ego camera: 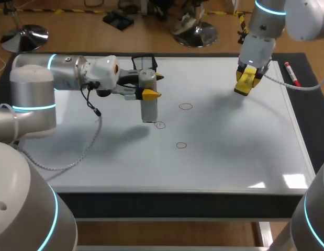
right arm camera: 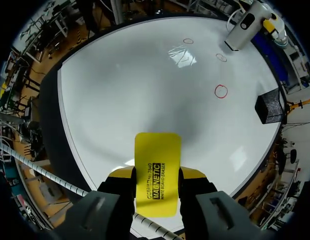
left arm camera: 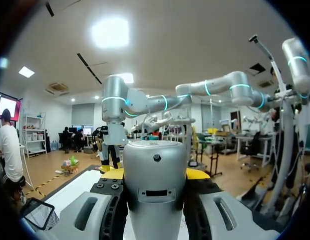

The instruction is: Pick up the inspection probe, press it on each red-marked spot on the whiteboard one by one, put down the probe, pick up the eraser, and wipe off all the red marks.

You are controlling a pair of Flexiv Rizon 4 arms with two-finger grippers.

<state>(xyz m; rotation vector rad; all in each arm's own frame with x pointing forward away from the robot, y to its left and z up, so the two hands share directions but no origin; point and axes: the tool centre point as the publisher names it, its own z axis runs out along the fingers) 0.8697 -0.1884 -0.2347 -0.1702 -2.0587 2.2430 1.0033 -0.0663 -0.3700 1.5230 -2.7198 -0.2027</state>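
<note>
Spanning the surface, the whiteboard is showing three red circles. The near circle is lying apart from both arms. At its 11 o'clock, the middle circle is sitting just beside the foot of the inspection probe, at the foot's 3 o'clock. The left hand is clamping the probe upright, one finger on each side. Further out, at the probe's 2 o'clock, the far circle is lying in the open. Farthest, the right hand is gripping the yellow eraser above bare board.

Judged step: pressing the middle circle. The probe should be shifting toward 3 o'clock until its foot is covering the circle, then pressing straight down without tilting or dragging. The eraser should be keeping off the marks.
</note>
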